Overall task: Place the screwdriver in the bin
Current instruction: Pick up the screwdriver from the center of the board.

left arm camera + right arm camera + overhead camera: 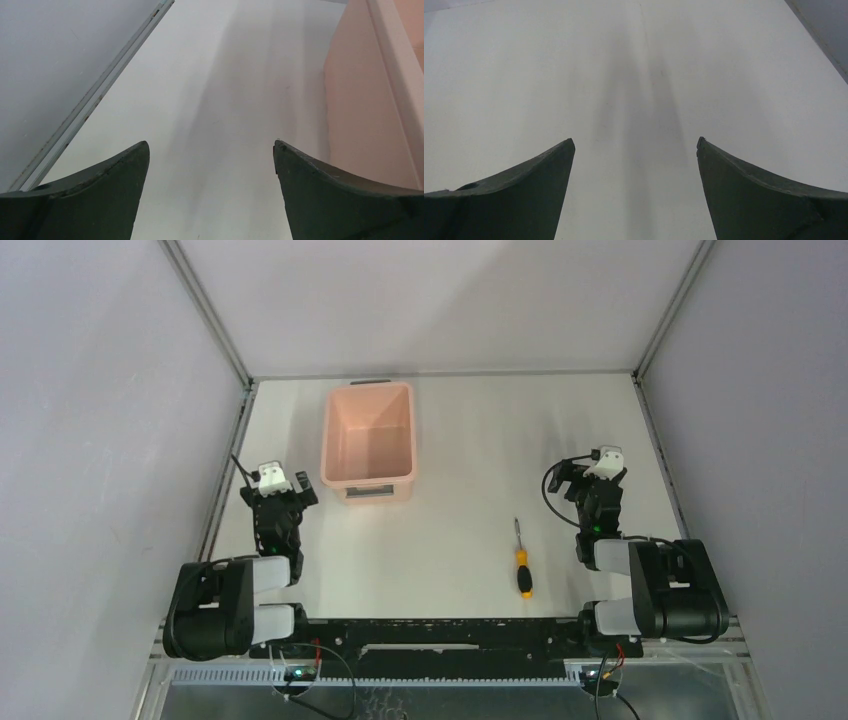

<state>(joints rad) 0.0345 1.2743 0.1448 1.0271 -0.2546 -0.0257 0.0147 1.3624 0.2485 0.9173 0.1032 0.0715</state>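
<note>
The right gripper has its fingers spread and holds nothing; the left gripper is likewise released and empty. The screwdriver lies flat on the table, to the left of the right gripper and behind it, nearer the arm's base, shaft pointing away; the bin stands just right of and ahead of the left gripper, well apart from the tool. The likely trouble is a low, round handle: fingers closing off-centre could roll or nudge it away, and a pinch on the thin shaft might slip; a release short of the rim would drop it outside. Only the overhead view shows the screwdriver; the right wrist view shows bare table, the left wrist view one pink wall.
</note>
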